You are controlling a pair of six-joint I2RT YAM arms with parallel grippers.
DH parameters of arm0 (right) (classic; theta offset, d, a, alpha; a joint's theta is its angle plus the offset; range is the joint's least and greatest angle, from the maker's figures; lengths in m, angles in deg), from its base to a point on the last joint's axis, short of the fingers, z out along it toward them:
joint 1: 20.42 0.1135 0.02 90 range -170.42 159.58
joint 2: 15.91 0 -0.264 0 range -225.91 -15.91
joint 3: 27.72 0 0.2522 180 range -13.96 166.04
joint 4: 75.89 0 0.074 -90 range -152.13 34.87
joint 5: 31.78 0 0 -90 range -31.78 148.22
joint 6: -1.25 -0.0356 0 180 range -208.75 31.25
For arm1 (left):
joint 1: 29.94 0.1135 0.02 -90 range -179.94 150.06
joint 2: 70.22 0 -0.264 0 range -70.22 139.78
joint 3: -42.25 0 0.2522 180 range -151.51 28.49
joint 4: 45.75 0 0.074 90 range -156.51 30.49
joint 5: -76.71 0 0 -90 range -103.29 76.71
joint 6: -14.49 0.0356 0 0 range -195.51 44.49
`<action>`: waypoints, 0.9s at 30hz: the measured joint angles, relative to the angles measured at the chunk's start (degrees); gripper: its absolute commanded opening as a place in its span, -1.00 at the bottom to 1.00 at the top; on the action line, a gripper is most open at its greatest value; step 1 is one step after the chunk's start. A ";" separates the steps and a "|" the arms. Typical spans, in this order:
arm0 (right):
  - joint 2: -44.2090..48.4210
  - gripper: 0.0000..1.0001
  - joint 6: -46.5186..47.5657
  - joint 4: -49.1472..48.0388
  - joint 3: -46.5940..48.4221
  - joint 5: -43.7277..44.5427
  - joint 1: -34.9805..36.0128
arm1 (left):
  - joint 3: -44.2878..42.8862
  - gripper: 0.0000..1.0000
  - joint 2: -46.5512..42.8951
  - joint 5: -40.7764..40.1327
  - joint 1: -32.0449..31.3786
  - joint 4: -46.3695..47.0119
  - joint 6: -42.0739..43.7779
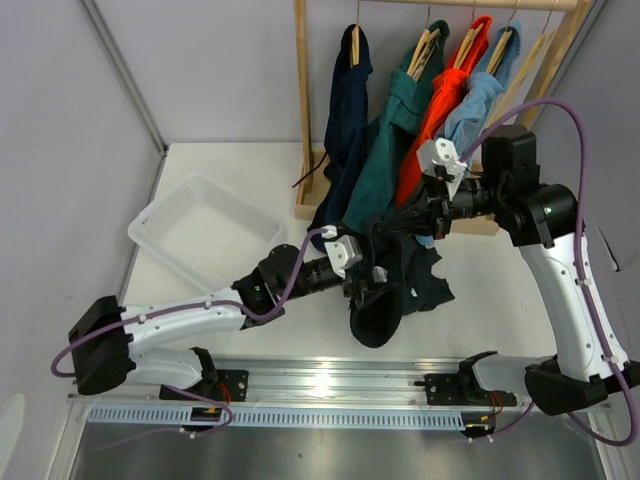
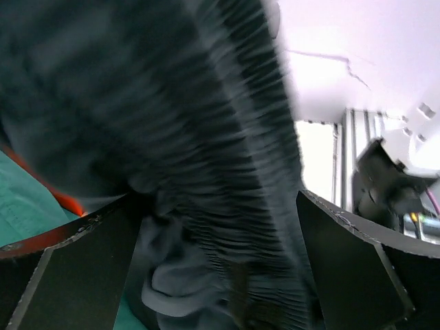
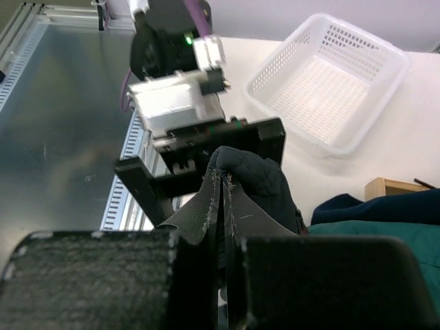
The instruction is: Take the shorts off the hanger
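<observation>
Your right pincer (image 1: pixel 392 222) is clamped tight on the shorts (image 1: pixel 385 300). In the right wrist view a fold of the dark fabric (image 3: pixel 254 179) is pinched between its two fingers. The shorts hang from that grip in a bunched mass over the table (image 1: pixel 230 160), just in front of the wooden rack (image 1: pixel 303 100). They are between your two arms, with the lower end drooping toward the near edge. You cannot tell whether that end touches the table.

Your left pincer (image 1: pixel 365 285) stands wide open, reaching in from the left. In the left wrist view its fingers (image 2: pixel 69 268) sit on either side of the fabric (image 2: pixel 206 137) without squeezing it.

On the rack behind hang a dark navy garment (image 1: pixel 345 110), a teal one (image 1: pixel 385 150), an orange one (image 1: pixel 435 110) and a light blue one (image 1: pixel 475 100). The white basket (image 1: pixel 160 215) sits on the table well off to the left.
</observation>
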 measured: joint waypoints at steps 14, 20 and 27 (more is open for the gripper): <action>8.00 -0.99 -8.57 -7.41 -7.65 -4.20 -5.66 | -2.49 -1.00 8.96 -5.66 -0.37 12.59 -7.39; 14.25 0.99 -15.17 -11.26 -11.43 -1.16 -18.16 | -0.48 -1.00 -8.70 -10.91 -0.33 -4.57 -2.10; 20.79 0.99 -15.41 -12.11 -14.25 6.56 -28.02 | -13.90 -1.00 -24.63 -23.69 1.62 -27.69 7.98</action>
